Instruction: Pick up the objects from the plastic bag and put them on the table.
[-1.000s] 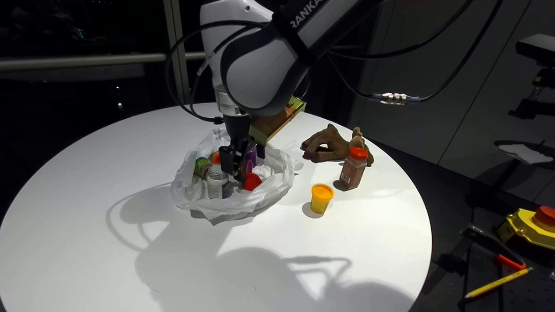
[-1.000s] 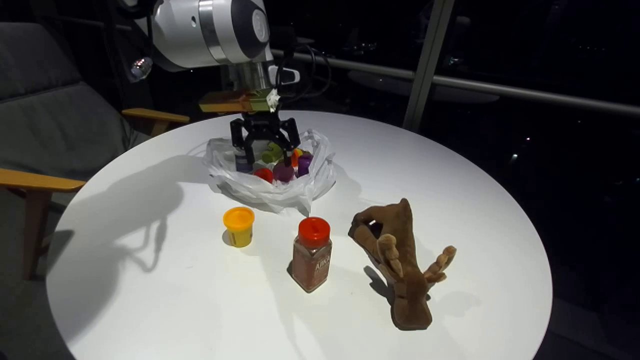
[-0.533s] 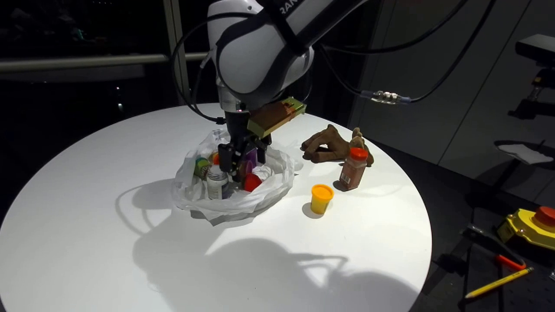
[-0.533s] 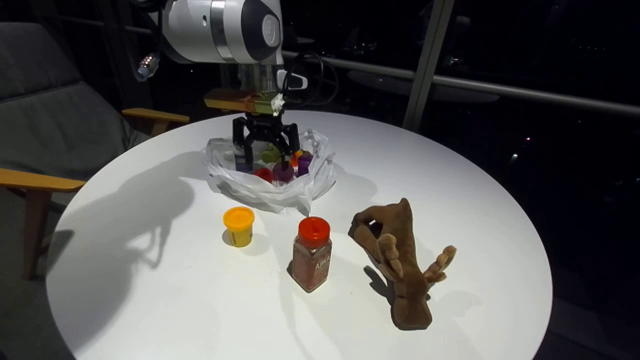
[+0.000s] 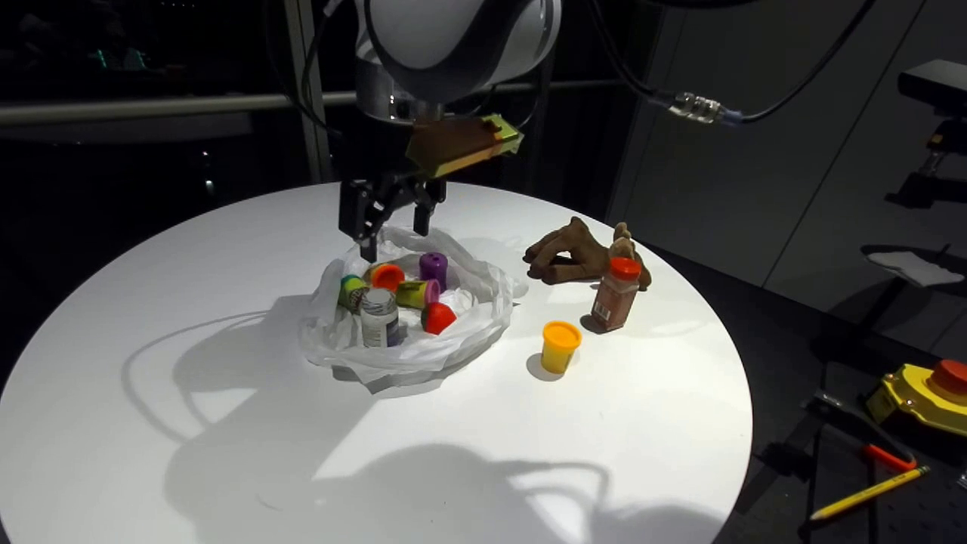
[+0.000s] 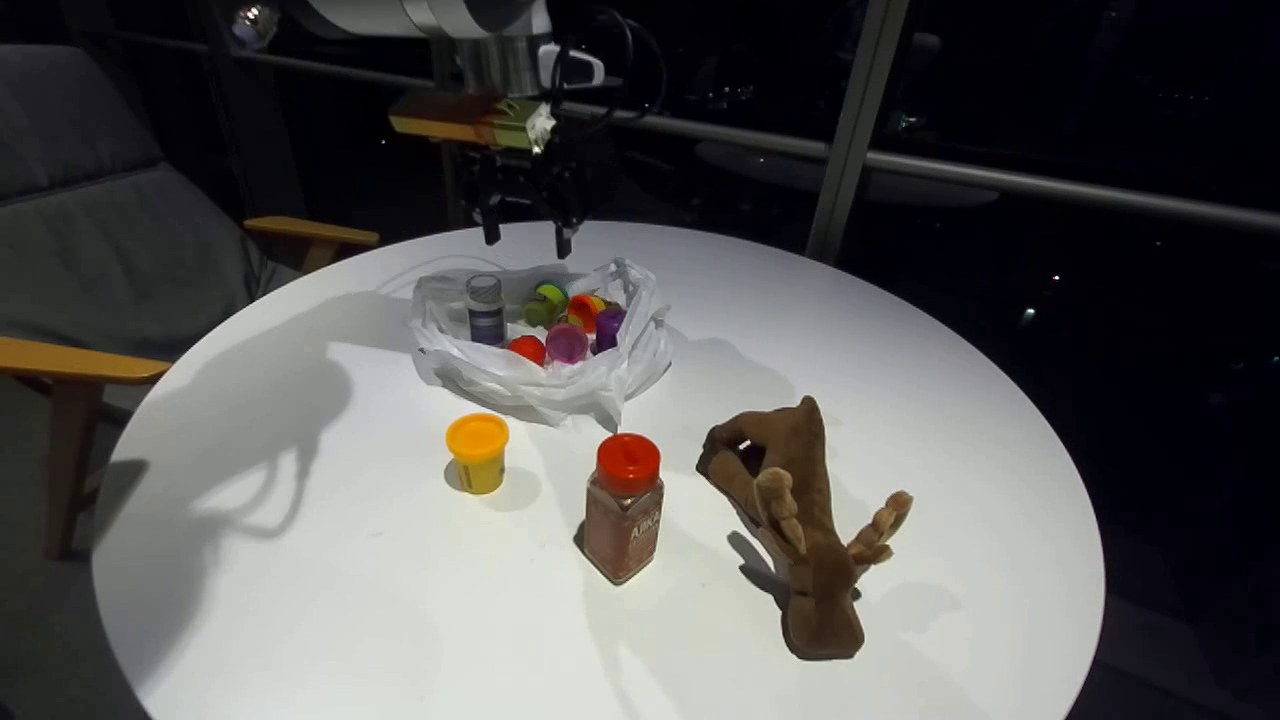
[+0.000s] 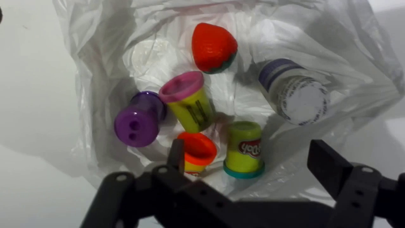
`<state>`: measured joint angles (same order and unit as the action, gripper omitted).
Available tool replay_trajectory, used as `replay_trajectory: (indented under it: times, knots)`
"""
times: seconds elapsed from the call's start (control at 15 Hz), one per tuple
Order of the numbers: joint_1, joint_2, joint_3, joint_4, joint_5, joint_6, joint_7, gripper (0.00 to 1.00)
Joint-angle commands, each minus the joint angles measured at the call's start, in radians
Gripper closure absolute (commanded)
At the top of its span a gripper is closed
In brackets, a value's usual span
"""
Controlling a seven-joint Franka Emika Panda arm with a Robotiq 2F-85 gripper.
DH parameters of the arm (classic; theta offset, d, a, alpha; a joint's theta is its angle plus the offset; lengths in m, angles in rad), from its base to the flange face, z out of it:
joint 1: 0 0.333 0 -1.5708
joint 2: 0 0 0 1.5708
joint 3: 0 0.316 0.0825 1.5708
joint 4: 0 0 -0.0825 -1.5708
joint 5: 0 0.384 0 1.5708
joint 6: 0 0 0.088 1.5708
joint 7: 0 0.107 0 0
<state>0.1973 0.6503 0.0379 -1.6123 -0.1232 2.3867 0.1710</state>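
Observation:
The whitish plastic bag (image 5: 461, 349) lies opened out on the round white table (image 5: 544, 446). Inside it, the wrist view shows a red strawberry-shaped piece (image 7: 212, 47), a purple container (image 7: 136, 126), a pink-lidded yellow tub (image 7: 193, 110), an orange-rimmed tub (image 7: 200, 148), a green tub (image 7: 243, 148) and a glass jar (image 7: 294, 95). Above the bag's far side hangs my gripper (image 6: 527, 243), open, with nothing held. Out on the table stand a yellow tub (image 6: 478, 460), a red-lidded jar (image 6: 622, 530) and a brown animal figure (image 6: 822, 570).
A grey armchair (image 6: 100, 230) with wooden arms stands beside the table in an exterior view. Past the table's edge are a yellow box with a red button (image 5: 929, 397) and a pencil (image 5: 869, 493). A metal rail (image 6: 1000, 180) runs behind.
My gripper has risen from within the bag to well above it, staying open. The things in the bag and on the table keep their places.

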Motion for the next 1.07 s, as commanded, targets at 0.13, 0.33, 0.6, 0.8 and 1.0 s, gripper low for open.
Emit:
replay_trajectory:
  times: [0.13,0.33,0.6,0.8,1.0]
  knots:
    - [0.022,-0.105,0.054,-0.111,0.033,0.004,-0.013,0.0]
    - [0.045,-0.092,0.062,-0.13,0.017,-0.012,-0.003,0.0]
    - [0.079,-0.06,0.039,-0.147,-0.009,0.029,0.042,0.0]
    - [0.105,-0.033,0.017,-0.147,-0.033,0.086,0.082,0.0]
    - [0.124,-0.01,-0.006,-0.136,-0.05,0.118,0.108,0.0]
